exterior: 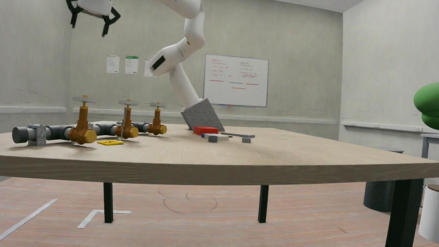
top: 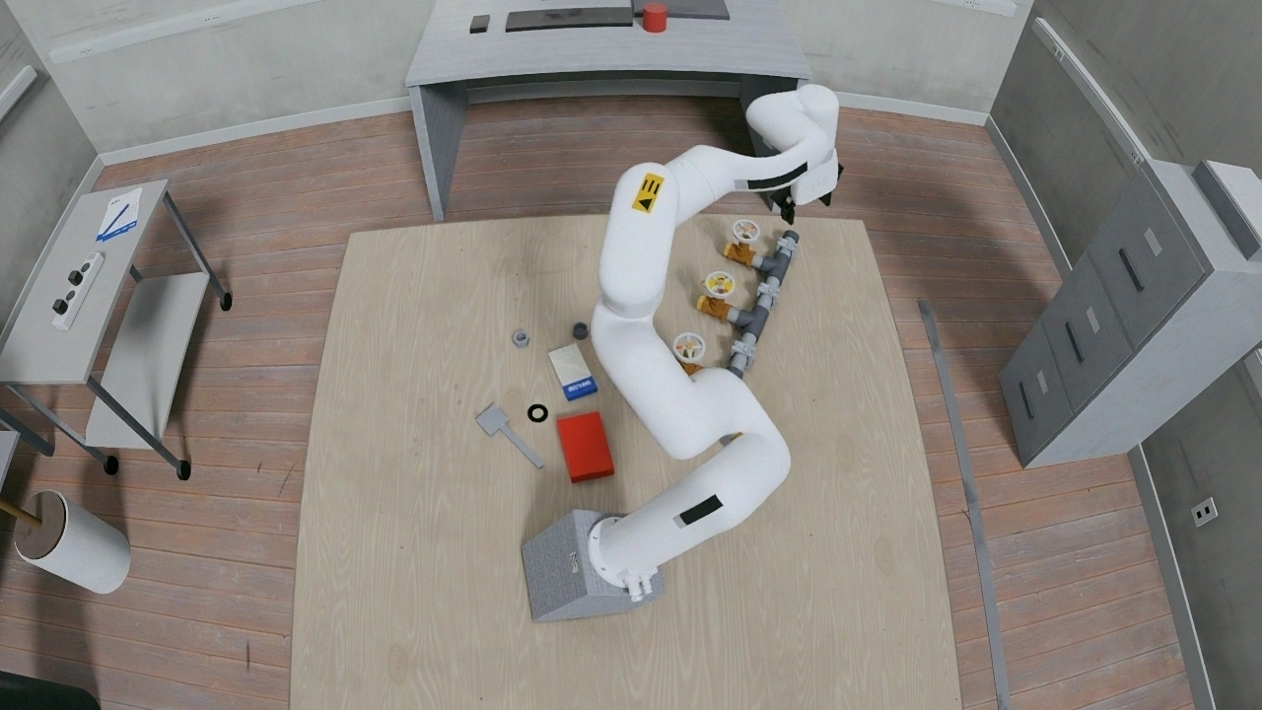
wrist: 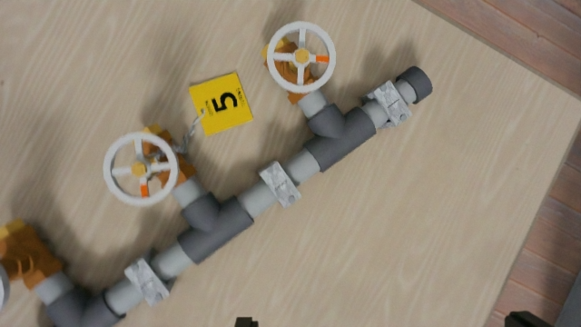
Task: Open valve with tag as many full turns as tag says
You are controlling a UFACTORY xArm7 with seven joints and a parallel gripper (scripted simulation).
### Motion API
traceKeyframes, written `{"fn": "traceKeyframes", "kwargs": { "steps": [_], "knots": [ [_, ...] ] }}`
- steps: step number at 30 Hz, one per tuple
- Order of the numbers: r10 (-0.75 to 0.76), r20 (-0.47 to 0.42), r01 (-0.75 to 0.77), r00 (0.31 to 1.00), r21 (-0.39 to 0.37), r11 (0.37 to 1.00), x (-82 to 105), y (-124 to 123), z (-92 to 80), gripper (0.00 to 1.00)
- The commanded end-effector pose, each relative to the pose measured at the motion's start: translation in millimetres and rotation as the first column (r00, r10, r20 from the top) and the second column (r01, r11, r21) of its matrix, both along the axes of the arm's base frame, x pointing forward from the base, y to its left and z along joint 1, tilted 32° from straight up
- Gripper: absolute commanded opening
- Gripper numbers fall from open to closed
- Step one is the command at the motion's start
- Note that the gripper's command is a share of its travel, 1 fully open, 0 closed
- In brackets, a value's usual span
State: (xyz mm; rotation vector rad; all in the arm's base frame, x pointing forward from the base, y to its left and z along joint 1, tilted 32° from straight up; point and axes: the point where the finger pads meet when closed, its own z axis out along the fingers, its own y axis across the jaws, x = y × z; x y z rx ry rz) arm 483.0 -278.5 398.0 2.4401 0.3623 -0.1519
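Note:
Three brass valves with white handwheels stand on a grey pipe point(top: 763, 296) at the table's far right. In the wrist view a yellow tag point(wrist: 221, 104) reads 5. A chain joins it to the middle valve point(wrist: 140, 169), whose orange spoke mark points down in the picture. The end valve point(wrist: 301, 56) has its mark pointing right. Only the brass body of the third valve point(wrist: 18, 259) shows, at the left edge. My gripper point(top: 803, 207) is open and empty. It hangs high above the pipe's far end, as the side view point(exterior: 90, 23) shows.
A red box point(top: 584, 446), a white and blue box point(top: 572, 371), a grey nut point(top: 521, 337), a dark cap point(top: 580, 329), a black ring point(top: 534, 407) and a flat grey tool point(top: 507, 432) lie left of the arm. The table's edge runs close behind the pipe.

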Motion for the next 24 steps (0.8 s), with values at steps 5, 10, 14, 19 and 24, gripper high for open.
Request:
{"fn": "traceKeyframes", "kwargs": {
  "steps": [5,10,14,19,24],
  "knots": [
    [-0.122,0.097,0.120,0.988,0.026,0.992,39.9,1.7,-48.0,1.00],
    [-0.186,0.138,0.181,0.973,0.050,0.982,56.5,2.5,-76.3,1.00],
    [-0.247,0.172,0.237,0.954,0.075,0.969,69.9,3.3,-103.3,1.00],
    [-0.329,0.210,0.311,0.921,0.114,0.944,84.9,4.4,-139.7,1.00],
    [-0.369,0.226,0.346,0.902,0.133,0.929,91.1,5.0,-157.5,1.00]
  ]
}}
